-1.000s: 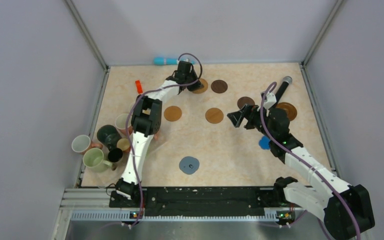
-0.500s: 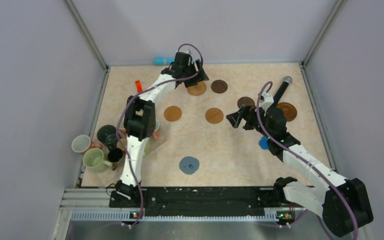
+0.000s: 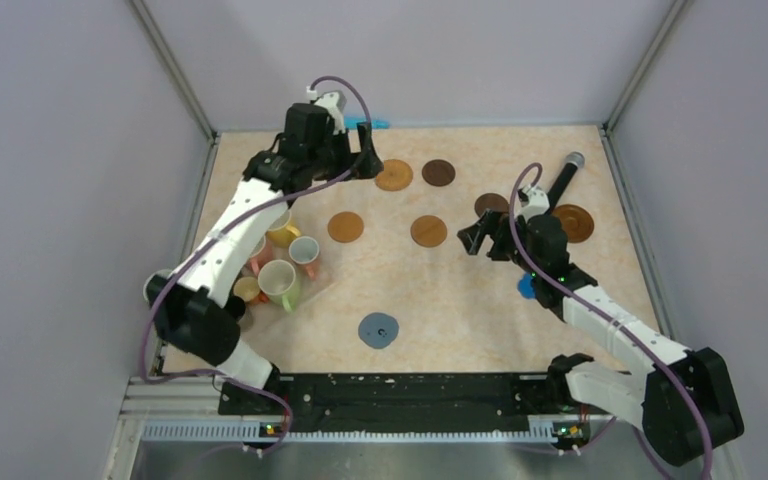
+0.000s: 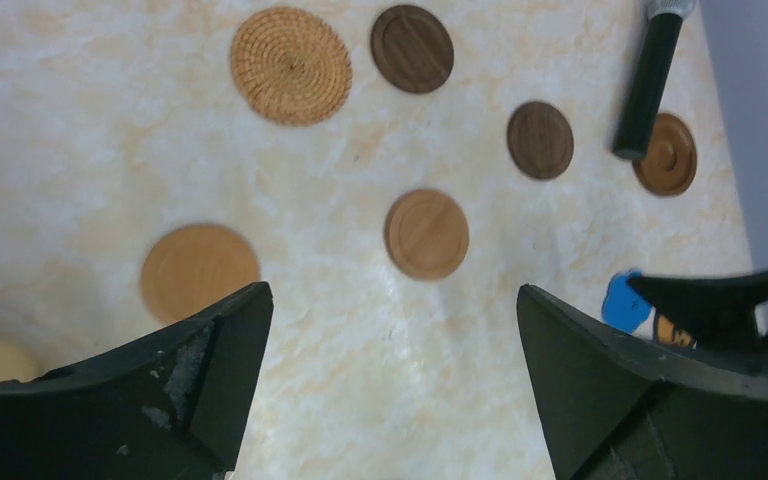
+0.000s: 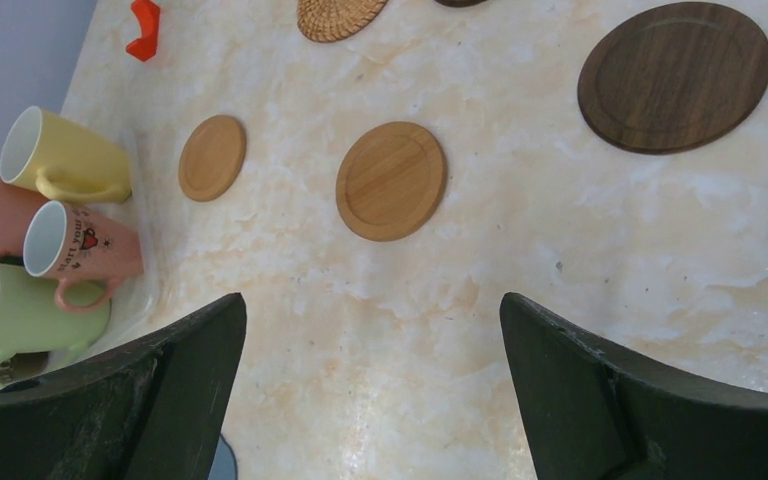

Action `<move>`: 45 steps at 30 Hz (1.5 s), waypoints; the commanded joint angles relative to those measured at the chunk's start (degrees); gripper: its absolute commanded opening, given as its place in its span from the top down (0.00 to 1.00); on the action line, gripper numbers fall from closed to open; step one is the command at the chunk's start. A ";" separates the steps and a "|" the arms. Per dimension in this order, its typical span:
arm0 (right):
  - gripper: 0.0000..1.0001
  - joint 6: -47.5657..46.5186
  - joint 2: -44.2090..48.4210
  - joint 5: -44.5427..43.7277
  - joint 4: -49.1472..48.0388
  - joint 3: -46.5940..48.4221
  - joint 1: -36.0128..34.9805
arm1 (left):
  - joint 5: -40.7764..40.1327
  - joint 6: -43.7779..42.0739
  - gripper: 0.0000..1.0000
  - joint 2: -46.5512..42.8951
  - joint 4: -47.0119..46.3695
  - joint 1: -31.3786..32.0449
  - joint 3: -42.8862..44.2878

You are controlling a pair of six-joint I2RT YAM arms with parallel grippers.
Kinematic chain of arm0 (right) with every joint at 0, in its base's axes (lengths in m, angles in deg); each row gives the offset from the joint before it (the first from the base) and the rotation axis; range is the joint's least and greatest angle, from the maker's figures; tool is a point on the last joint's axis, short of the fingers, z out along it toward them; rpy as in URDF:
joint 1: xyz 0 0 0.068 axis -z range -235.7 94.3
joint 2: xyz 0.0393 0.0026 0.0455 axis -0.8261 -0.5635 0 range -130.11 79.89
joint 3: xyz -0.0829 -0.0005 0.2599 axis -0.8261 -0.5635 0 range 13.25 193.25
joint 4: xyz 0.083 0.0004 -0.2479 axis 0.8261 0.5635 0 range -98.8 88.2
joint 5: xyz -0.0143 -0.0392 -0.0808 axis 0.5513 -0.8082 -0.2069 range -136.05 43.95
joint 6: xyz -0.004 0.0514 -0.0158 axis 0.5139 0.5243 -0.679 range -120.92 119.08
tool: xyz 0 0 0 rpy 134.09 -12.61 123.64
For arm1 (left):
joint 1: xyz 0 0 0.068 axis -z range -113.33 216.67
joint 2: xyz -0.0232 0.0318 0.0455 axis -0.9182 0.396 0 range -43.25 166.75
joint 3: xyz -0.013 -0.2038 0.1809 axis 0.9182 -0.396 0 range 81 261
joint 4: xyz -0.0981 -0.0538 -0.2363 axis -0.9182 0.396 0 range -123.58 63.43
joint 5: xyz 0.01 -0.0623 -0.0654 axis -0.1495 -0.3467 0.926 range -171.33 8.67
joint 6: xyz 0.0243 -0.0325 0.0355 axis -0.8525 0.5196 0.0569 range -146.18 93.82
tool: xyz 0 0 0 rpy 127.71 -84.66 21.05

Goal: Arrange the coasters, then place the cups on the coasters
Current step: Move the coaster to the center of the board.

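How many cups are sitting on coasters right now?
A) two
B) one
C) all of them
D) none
D: the cups are bunched together on the left, and the coasters in view all lie bare.

Cups (image 3: 278, 282) left of coasters (image 3: 428, 231)

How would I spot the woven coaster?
Find the table's far edge, near the middle. There the woven coaster lies just left of a dark brown coaster. Only it has a coiled basket weave; its neighbours look smooth.
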 commanded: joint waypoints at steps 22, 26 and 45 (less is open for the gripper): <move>0.54 0.35 -37.90 5.02 -3.82 30.00 -0.30 | -13.90 -8.52 0.01 -58.14 0.22 1.47 -47.09; 0.60 4.27 -47.19 6.62 -4.42 39.42 -2.01 | -14.76 -8.43 0.01 -58.06 0.63 1.45 -46.56; 0.67 10.04 -77.92 5.12 1.66 72.40 -5.06 | -19.16 -8.25 0.01 -59.03 1.70 1.45 -46.17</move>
